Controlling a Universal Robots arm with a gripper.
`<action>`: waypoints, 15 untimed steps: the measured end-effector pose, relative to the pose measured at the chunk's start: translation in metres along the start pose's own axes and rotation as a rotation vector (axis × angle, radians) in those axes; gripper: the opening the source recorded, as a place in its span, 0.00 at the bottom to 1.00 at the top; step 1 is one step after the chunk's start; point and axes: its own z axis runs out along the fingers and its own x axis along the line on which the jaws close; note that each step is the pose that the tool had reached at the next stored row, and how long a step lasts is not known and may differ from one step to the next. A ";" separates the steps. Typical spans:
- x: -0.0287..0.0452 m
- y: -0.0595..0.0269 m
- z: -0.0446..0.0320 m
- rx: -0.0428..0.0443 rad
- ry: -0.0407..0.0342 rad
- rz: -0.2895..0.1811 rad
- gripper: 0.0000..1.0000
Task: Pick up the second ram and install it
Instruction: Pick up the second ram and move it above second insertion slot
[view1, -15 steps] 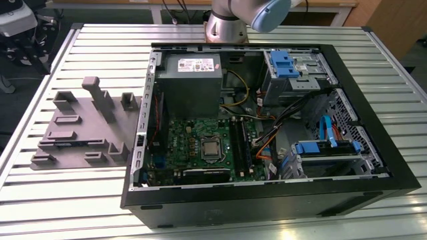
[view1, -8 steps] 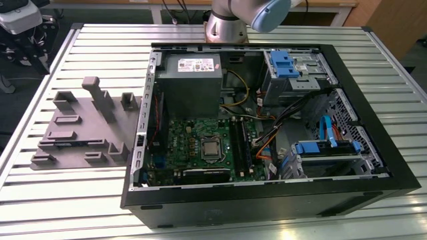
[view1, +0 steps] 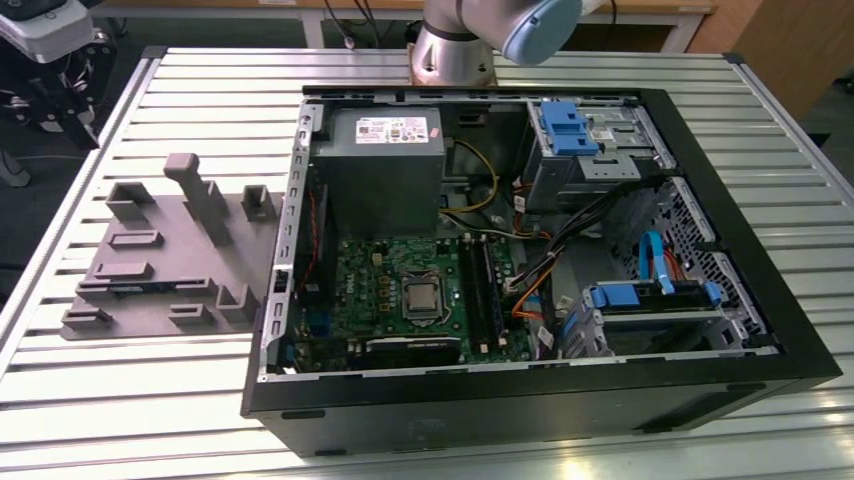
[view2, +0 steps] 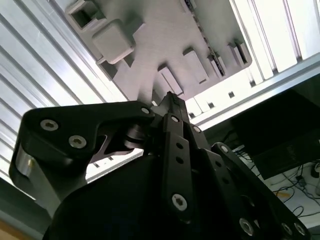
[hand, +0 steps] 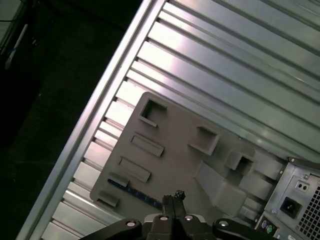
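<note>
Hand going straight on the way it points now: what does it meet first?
Most likely the gray holder, just beside the end of the second ram that lies on it. The hand points at that spot; how far off it hangs is unclear.

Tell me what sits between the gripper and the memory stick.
Only bare gray holder; in the first wrist view the gripper hangs just past one end of the memory stick.
</note>
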 end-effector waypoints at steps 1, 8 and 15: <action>0.0003 0.0000 0.0000 0.0000 0.0002 -0.013 0.11; 0.0024 -0.0004 0.0000 -0.0001 0.0011 -0.086 0.11; 0.0069 -0.0049 0.0001 0.0009 -0.0002 -0.126 0.11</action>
